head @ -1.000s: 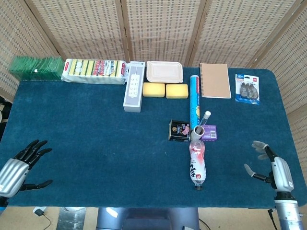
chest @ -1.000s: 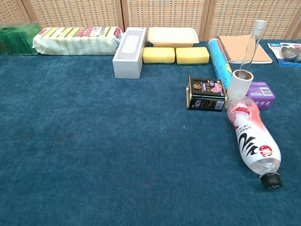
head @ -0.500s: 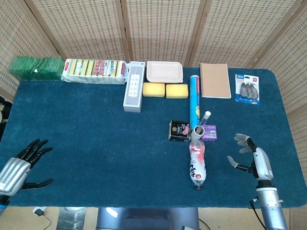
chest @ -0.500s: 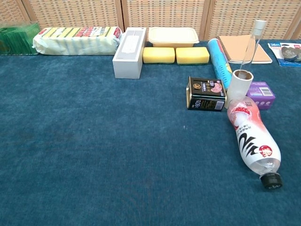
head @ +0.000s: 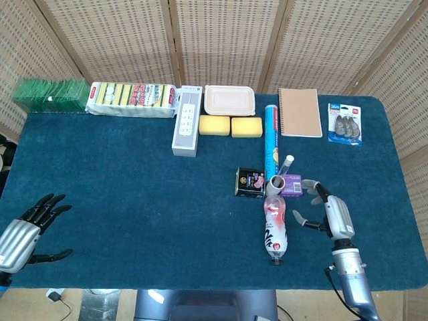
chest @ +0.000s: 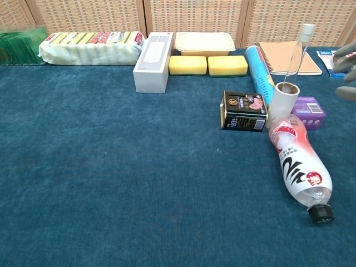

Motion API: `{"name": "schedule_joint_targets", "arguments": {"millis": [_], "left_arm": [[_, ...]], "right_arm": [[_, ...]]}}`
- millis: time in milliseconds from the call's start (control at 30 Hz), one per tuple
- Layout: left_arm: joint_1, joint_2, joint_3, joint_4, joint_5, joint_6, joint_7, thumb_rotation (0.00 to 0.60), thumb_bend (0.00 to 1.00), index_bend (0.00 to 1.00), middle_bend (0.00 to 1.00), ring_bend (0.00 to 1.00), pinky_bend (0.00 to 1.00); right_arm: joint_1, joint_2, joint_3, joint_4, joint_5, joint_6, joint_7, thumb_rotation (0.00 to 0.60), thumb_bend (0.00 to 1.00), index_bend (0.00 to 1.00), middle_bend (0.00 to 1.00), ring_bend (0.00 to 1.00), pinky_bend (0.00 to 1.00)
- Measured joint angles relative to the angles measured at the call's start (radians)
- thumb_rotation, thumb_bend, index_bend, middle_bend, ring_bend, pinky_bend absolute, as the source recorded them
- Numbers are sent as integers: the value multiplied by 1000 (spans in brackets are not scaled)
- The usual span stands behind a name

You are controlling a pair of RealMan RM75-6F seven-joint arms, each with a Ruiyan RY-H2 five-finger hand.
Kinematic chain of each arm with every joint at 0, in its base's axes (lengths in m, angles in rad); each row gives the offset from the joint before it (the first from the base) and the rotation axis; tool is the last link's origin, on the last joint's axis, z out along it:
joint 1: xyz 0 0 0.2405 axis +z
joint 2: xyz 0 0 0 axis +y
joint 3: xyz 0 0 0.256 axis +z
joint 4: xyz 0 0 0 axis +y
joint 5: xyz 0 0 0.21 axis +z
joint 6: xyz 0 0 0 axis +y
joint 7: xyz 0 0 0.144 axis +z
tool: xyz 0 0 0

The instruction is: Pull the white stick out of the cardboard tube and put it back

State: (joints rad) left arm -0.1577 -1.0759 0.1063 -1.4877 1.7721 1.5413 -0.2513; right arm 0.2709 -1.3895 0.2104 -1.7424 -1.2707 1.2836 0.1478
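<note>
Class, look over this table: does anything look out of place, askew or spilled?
Only the plastic bottle stands out: it lies on its side, capped, nothing spilled. The white stick leans in the upright cardboard tube, as set up.

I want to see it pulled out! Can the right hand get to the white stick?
Probably yes. The right hand is open, beside the tube, and the stick pokes out high with nothing between them.

My left hand [head: 27,231] has a ribbed silver-grey back and black fingers. My right hand [head: 329,212] is pale grey, with a smooth silvery back plate, dark fingers and light grey fingertips [head: 296,219]. Below it runs a grey forearm [head: 353,289] with a thin black cable beside the wrist.
</note>
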Motion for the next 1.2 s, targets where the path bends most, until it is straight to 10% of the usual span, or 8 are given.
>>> {"name": "schedule_joint_targets", "arguments": {"millis": [1200], "left_arm": [[5, -1, -12, -1, -21, -3, 3, 461, 114, 160, 84, 31, 237]], "right_arm": [[147, -98, 89, 110, 156, -87, -180, 535, 298, 241, 326, 338, 413]]}}
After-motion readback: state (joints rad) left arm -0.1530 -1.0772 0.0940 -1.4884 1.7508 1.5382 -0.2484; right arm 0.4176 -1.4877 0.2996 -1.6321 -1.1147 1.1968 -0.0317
